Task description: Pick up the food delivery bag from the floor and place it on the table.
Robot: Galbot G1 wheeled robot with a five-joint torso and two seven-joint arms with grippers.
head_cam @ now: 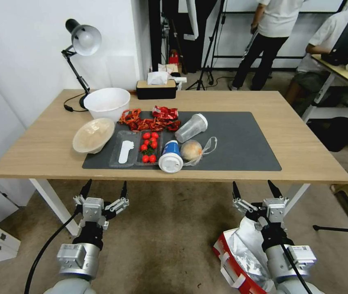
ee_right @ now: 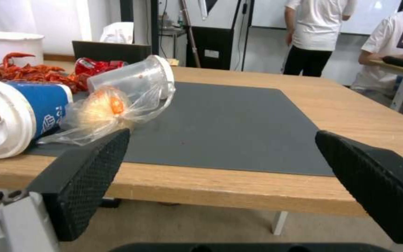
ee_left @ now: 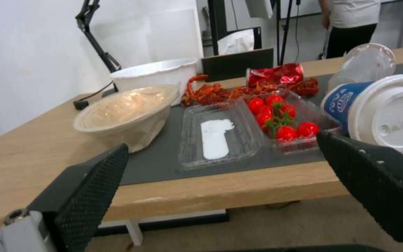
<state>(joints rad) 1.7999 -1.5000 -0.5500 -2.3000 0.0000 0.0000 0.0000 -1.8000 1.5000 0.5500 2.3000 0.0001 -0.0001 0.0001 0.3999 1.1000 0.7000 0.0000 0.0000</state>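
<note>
Red-and-white food delivery bag (head_cam: 239,255), foil-lined, sits open on floor (head_cam: 161,241).

Setting: an office or lab workroom. Beyond both open grippers stands a light-wood table (head_cam: 263,102) on white metal legs, set against a white wall. A black desk lamp (head_cam: 82,41) is at its far corner from the left gripper (head_cam: 104,190). Worn grey-brown carpet (head_cam: 169,241) lies beneath the grippers. Farther off, past the right gripper (head_cam: 254,191), are tripod stands (head_cam: 208,49) and a second desk (head_cam: 337,69) where a person sits at a monitor.
</note>
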